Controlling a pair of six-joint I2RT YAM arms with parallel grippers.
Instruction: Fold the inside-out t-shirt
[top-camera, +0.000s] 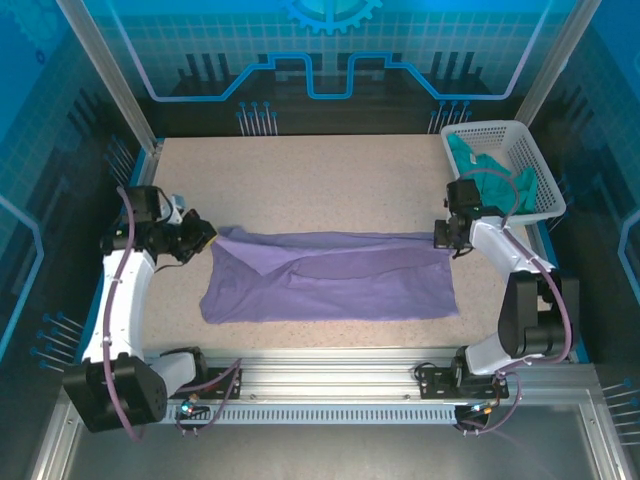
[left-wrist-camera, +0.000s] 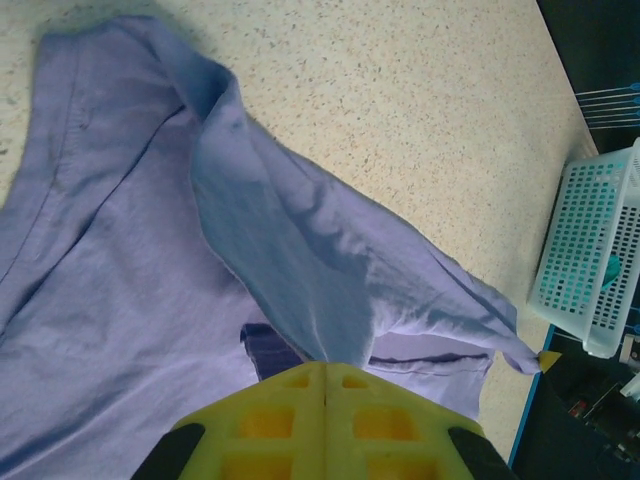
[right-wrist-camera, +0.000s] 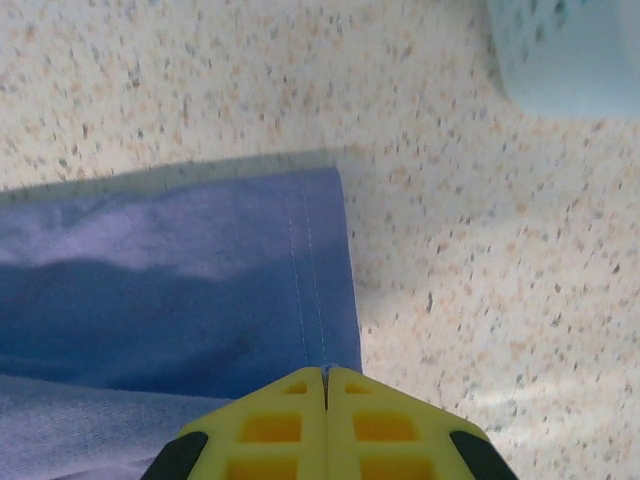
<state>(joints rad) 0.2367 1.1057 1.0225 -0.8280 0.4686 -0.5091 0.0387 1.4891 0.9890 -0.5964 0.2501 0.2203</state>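
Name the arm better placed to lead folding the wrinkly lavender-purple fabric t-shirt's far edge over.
Left, probably: the left gripper is shut on a raised fold of the lavender-purple fabric t-shirt; the right gripper is shut only on its stitched corner hem.

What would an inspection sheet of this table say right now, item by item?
Surface: speckled beige table.
Job's things: lavender t-shirt lying wide across the middle, its far edge raised.
Clutter: white basket at the far right corner, teal garment inside.
Grippers: left gripper and right gripper both shut on the t-shirt's far corners.
Cables: purple cables run along both arms, off the cloth.
Surroundings: blue printed panels; metal rail at the near edge.
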